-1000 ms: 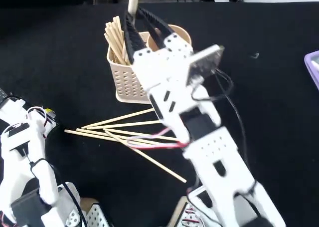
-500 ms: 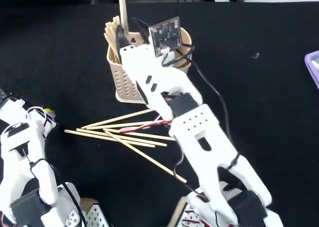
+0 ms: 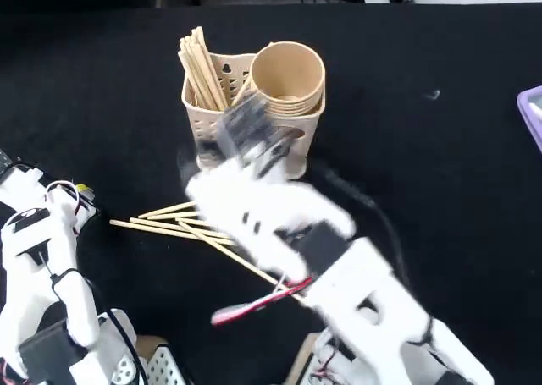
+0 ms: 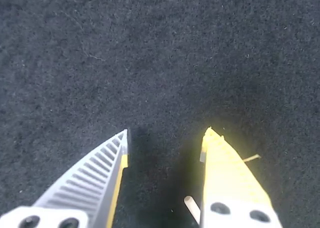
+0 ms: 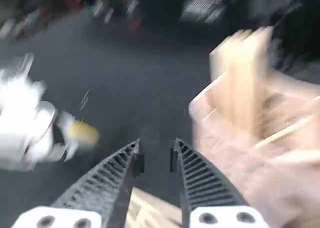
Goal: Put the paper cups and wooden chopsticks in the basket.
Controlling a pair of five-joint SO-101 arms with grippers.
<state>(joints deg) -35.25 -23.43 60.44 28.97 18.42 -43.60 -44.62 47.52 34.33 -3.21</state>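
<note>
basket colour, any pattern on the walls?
The basket is cream-beige, its walls perforated with rows of small holes. The high view shows it best.

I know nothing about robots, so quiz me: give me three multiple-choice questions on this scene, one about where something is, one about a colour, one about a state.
1. Where are the paper cups?
A. held by an arm
B. stacked in the basket
C. upside down on a shelf

2. What colour is the table surface?
A. white
B. green
C. black

3. How do the left arm's jaws stand?
A. open, with nothing between them
B. shut on a cup
C. shut on a chopstick

Answers:
1 B: the stack stands inside the basket's rim.
2 C: the surface is black all around the basket.
3 A: the left wrist view shows bare table between the two spread tips.
</note>
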